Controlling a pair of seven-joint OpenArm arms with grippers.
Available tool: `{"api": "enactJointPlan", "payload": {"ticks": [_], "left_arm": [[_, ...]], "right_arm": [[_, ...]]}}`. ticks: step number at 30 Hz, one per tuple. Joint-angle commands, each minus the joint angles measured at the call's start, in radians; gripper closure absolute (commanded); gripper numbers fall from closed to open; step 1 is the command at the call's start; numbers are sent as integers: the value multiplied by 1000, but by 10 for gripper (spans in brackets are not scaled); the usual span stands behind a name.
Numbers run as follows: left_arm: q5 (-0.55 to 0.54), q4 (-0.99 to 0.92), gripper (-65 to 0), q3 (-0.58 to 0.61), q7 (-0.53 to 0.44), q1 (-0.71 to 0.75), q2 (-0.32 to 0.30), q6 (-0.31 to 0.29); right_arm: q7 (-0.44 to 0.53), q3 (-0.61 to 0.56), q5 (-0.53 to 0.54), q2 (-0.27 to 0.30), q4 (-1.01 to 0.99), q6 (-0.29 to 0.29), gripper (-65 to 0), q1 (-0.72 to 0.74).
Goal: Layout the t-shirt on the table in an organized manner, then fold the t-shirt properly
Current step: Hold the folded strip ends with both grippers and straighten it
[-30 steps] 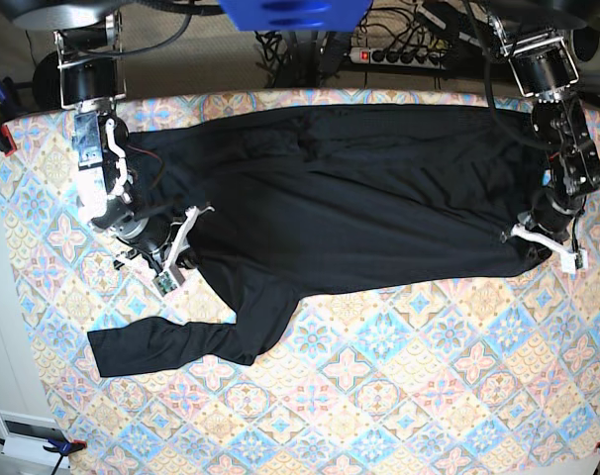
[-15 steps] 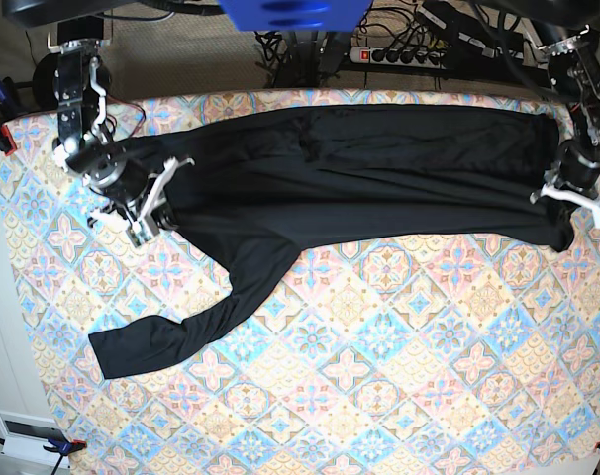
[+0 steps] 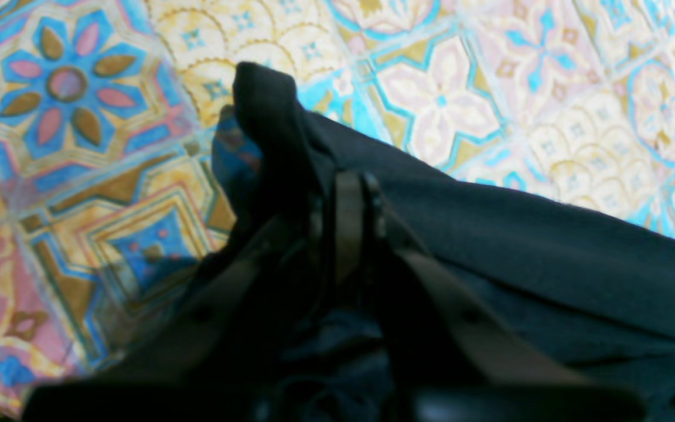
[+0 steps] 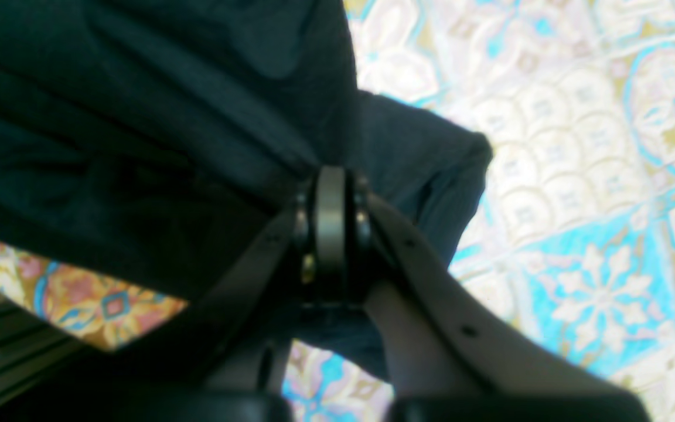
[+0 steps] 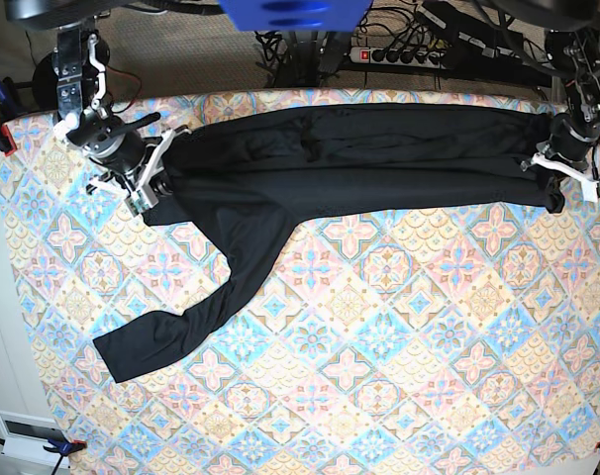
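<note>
Fingers (image 4: 329,234) of right gripper (image 5: 150,186) and left gripper (image 5: 557,178) pinched shut on t-shirt (image 5: 359,158) ends, arms raised and far apart; stretched along table (image 5: 399,356) far edge, sleeve trailing nearward.

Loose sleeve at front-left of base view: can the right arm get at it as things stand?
Probably not right now. The right gripper is shut on the t-shirt hem; the sleeve lies unobstructed on the table, but the arm must release first.

Right gripper (image 4: 330,225) pinched shut on thin black fabric t-shirt (image 4: 156,117), bunched over pastel floral-tiled table (image 4: 578,146).
</note>
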Motion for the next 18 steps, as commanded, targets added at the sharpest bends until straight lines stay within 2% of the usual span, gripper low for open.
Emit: {"api": "enactJointPlan", "payload": {"ticks": [1, 8, 15, 18], "left_arm": [[-5, 12, 0, 12, -17, 5, -26, -4], [152, 12, 0, 100, -19, 21, -21, -4], [189, 15, 0, 126, -17, 35, -26, -3], [189, 14, -1, 120, -17, 48, -28, -3]], "right_arm": [[23, 11, 7, 15, 19, -1, 0, -4], [15, 49, 7, 15, 18, -1, 0, -32], [12, 49, 2, 15, 14, -1, 0, -58], [-18, 49, 2, 15, 14, -1, 0, -58]]}}
